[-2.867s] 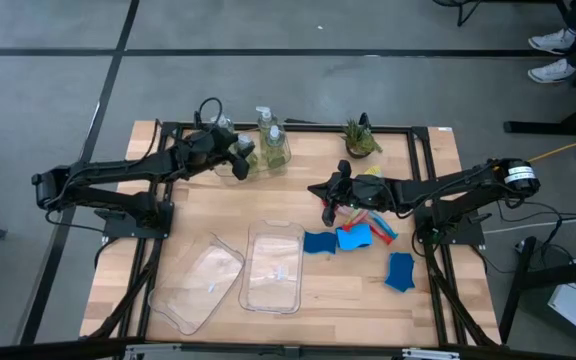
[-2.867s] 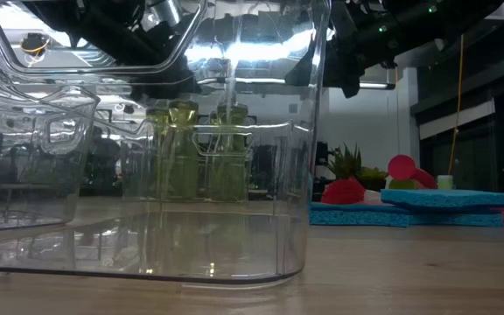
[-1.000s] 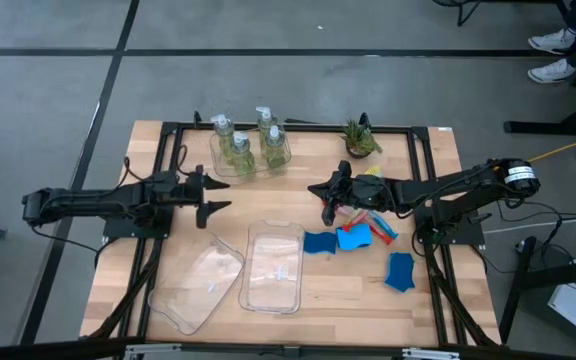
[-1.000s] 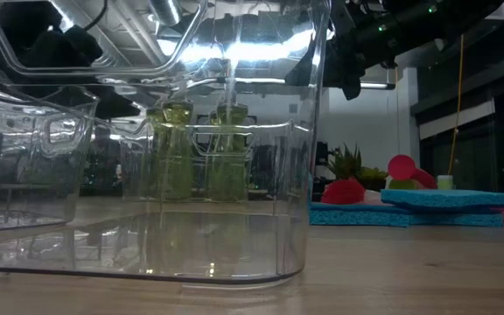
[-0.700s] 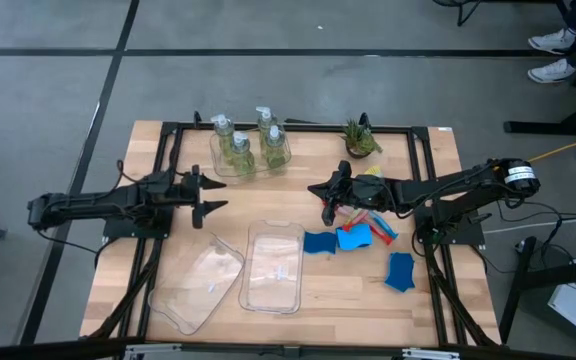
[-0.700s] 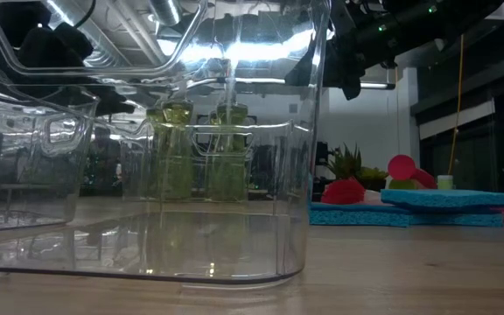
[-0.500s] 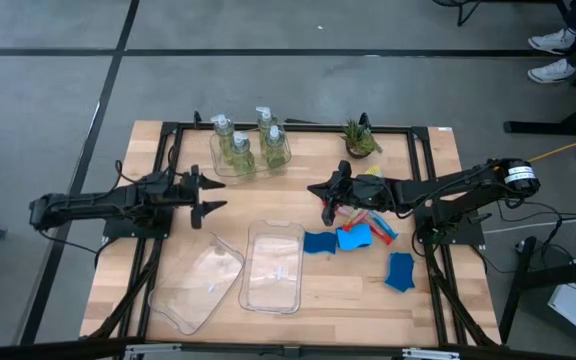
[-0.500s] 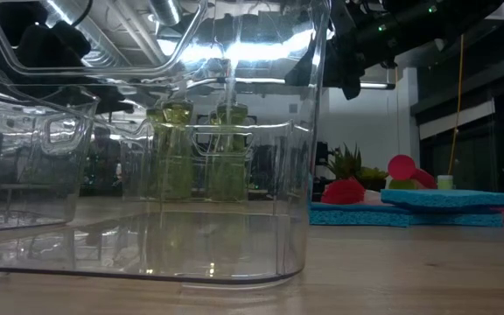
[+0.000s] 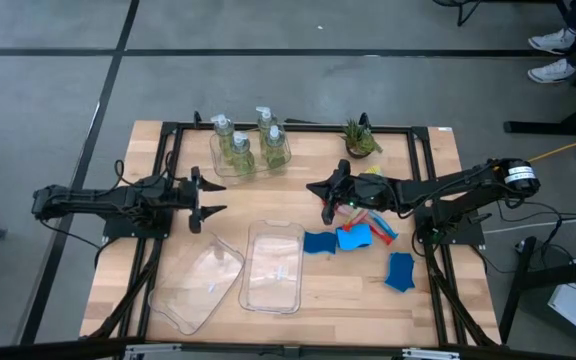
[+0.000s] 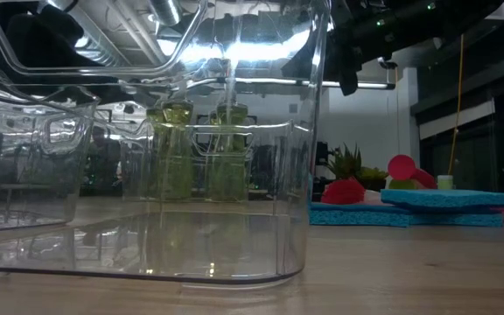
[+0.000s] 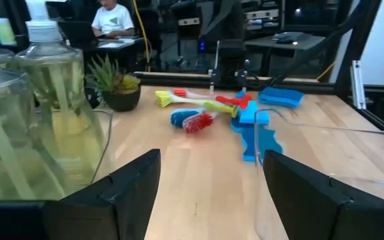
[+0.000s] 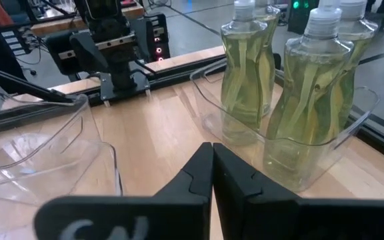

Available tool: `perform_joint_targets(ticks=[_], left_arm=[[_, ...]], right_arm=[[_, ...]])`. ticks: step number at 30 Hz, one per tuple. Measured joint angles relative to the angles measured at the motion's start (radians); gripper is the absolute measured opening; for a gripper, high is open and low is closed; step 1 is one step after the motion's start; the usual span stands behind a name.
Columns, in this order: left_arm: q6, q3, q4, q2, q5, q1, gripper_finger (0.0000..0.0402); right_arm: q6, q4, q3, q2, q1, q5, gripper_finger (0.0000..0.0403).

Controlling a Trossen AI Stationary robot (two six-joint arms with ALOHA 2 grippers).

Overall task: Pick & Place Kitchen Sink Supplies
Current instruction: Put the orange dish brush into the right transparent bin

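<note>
1. Done so far, by my read: four pump bottles [image 9: 246, 147] stand in the clear tray [image 9: 220, 165] at the bench's [image 9: 428, 300] far edge.
2. Left to do: sponge pieces [image 9: 353, 238] and brushes [image 9: 373, 222] lie loose on the bench's right side, one more sponge [image 9: 400, 271] nearer the front. Two front trays [image 9: 272, 266] hold nothing.
3. Left gripper [image 9: 208, 199] hovers over bare bench left of centre, jaws spread wide, carrying nothing.
4. Right gripper [image 9: 326, 195] sits above the brush pile, jaws clenched together on nothing.
5. Judgement: roughly a third through; the sponges and brushes are next.
6. Potted plant [image 9: 359, 138] stays where it is, not part of the job.
</note>
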Motion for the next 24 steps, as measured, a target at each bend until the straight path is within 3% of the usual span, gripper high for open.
perform_joint_targets(ticks=[9,12,24], left_arm=[[0.043,-0.003,0.054,0.0,0.045,-0.025,0.026],[0.032,-0.063,0.139,0.0,0.044,-0.025,0.026],[0.013,-0.062,0.116,0.003,-0.016,0.002,0.026]], right_arm=[[0.004,-0.001,0.0,0.0,0.0,0.0,0.0011],[0.004,0.0,0.0,0.0,0.0,0.0,0.0011],[0.004,0.0,0.0,0.0,0.0,-0.001,0.0011]])
